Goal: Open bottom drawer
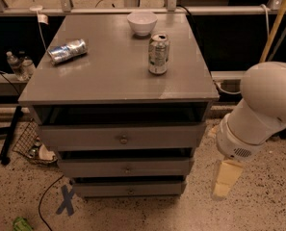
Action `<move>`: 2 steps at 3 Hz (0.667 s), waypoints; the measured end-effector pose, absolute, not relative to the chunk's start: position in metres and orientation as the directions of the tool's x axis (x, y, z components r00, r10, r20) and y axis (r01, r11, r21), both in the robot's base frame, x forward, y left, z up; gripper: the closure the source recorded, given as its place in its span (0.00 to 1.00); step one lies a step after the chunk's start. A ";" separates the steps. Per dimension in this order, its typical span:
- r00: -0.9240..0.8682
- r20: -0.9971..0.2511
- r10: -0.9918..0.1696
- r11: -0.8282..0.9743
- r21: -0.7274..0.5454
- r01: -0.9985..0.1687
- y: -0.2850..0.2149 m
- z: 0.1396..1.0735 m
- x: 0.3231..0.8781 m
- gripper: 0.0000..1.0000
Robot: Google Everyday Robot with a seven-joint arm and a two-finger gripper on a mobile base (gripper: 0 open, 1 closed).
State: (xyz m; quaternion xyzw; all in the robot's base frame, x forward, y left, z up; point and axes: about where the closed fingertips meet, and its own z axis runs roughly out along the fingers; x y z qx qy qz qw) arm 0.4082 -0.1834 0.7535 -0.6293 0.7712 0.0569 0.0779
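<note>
Camera view, three drawers [125, 168], claw [225, 178] lower right

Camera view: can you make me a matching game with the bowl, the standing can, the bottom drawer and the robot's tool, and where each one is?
Things:
1. bowl
2. standing can
3. bottom drawer
4. tool

Places:
A. lowest in the cabinet
B. beside the cabinet, at the right of the picture, down low
C. at the back of the cabinet top
D. on the cabinet top, nearer the front than the bowl

Pairs: 1-C, 2-D, 3-A, 4-B
</note>
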 end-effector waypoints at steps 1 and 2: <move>-0.196 -0.192 -0.962 0.201 -0.011 -0.979 -0.183 0.754 0.408 0.00; -0.218 -0.220 -0.951 0.217 0.030 -0.976 -0.181 0.716 0.406 0.00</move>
